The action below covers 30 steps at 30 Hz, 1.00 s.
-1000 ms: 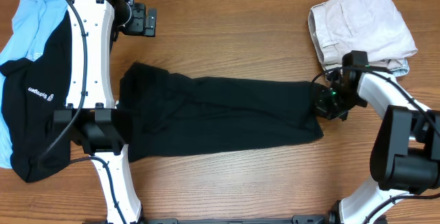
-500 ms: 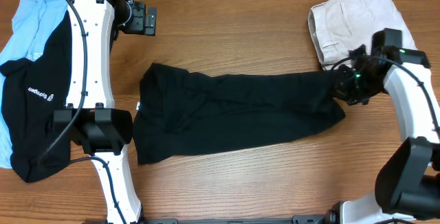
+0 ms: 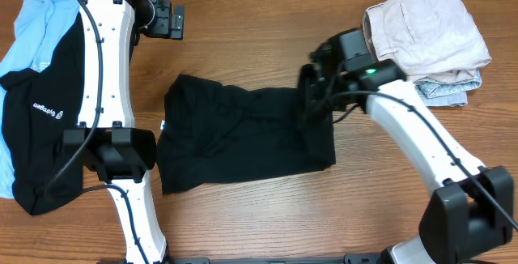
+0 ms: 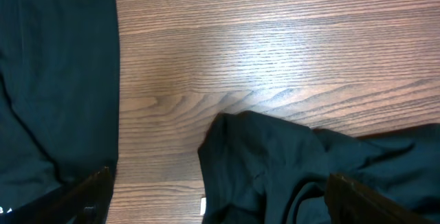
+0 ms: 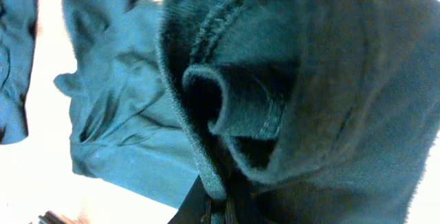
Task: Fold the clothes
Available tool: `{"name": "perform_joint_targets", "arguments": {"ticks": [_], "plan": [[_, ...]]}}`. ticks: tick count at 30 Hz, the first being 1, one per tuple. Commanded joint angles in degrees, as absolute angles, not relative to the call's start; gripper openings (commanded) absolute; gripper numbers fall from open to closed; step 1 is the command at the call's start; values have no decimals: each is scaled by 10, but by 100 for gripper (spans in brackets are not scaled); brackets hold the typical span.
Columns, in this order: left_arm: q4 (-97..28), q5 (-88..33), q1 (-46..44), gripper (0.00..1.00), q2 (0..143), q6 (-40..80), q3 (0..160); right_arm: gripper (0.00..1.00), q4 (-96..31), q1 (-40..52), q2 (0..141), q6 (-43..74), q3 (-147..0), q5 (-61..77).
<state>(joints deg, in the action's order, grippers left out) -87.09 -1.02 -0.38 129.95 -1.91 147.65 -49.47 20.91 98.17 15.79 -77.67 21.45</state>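
Right gripper (image 3: 314,100) is clamped tight on a bunched edge of the T-shirt (image 3: 227,138); left gripper (image 3: 167,23) gapes wide, empty, above the counter (image 3: 267,37).

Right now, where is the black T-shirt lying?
In the overhead view the black T-shirt lies mid-table, its right end pinched in the right gripper; the lettered black garment is to its left, the folded beige clothes to its far right.
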Motion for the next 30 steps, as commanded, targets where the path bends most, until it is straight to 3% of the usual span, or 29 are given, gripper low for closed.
{"name": "perform_joint_targets", "arguments": {"ticks": [1, 16, 17, 18, 20, 30], "plan": [[-869, -11, -3, 100, 1286, -22, 1491, 4, -474, 242, 1008, 184, -788, 209], [-865, -16, -3, 100, 1290, -22, 1491, 6, -395, 321, 1056, 241, -788, 202], [-865, -18, -3, 100, 1290, -22, 1491, 13, -391, 324, 1056, 243, -788, 203], [-867, -20, -3, 100, 1290, -22, 1491, 33, -388, 328, 1056, 243, -788, 203], [-867, -24, -3, 100, 1290, -22, 1491, 55, -390, 334, 1056, 243, -788, 208], [-891, -26, -3, 100, 1290, -22, 1491, 66, -462, 320, 1020, 225, -829, 240]]}}
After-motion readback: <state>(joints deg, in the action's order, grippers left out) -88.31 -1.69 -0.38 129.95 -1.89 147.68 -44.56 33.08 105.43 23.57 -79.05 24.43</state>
